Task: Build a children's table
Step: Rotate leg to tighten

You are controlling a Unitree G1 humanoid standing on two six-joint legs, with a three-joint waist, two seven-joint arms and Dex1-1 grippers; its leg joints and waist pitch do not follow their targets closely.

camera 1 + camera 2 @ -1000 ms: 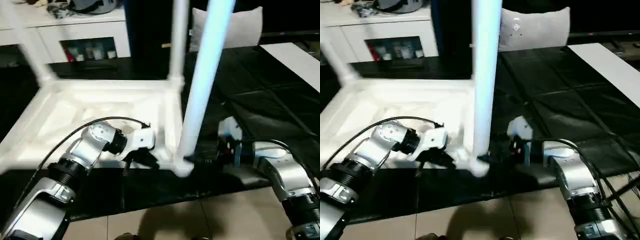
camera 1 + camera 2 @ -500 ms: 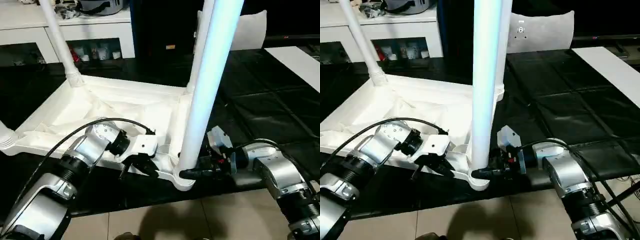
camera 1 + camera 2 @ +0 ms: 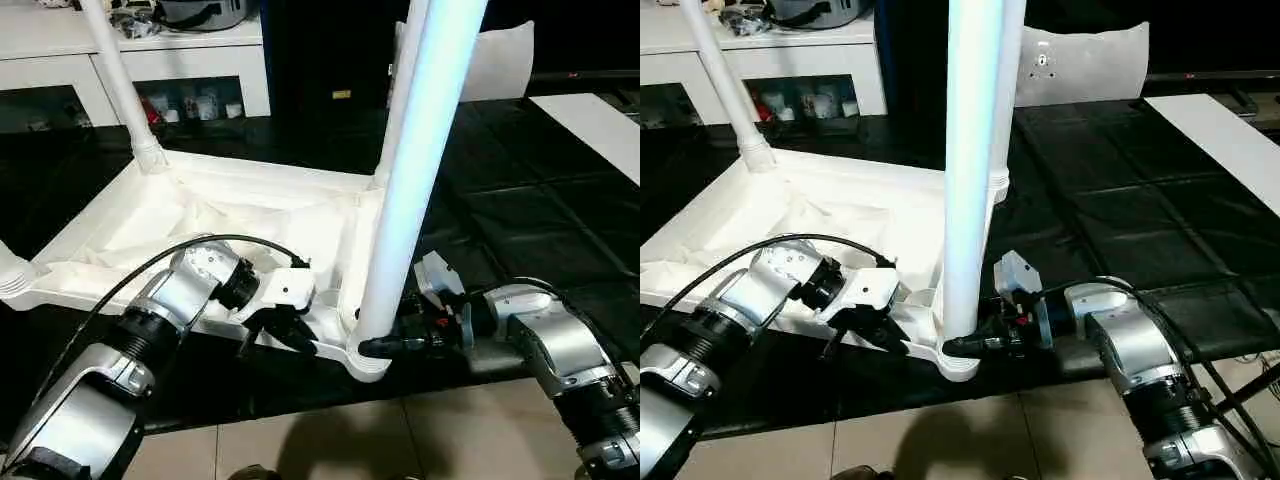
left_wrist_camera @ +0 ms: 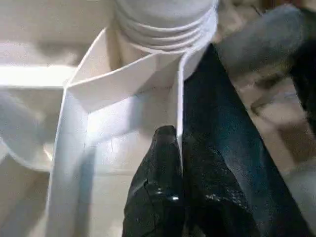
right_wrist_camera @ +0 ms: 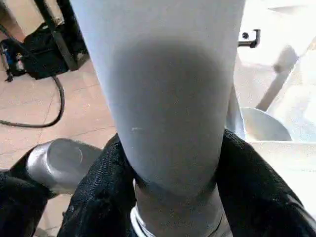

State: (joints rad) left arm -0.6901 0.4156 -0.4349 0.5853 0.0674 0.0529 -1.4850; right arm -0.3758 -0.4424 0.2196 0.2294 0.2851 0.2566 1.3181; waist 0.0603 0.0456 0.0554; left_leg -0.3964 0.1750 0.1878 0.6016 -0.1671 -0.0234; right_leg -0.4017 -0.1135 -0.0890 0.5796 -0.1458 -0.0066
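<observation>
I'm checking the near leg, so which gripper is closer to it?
Right. The right gripper clasps the near leg at its base; the left gripper pinches the tabletop rim beside it.

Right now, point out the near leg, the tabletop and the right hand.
Near leg (image 3: 405,190), left eye view, mid shaft.
Tabletop (image 3: 230,215), left eye view, ribbed underside.
Right hand (image 3: 985,345), right eye view, between the fingertips at the leg's base.
</observation>
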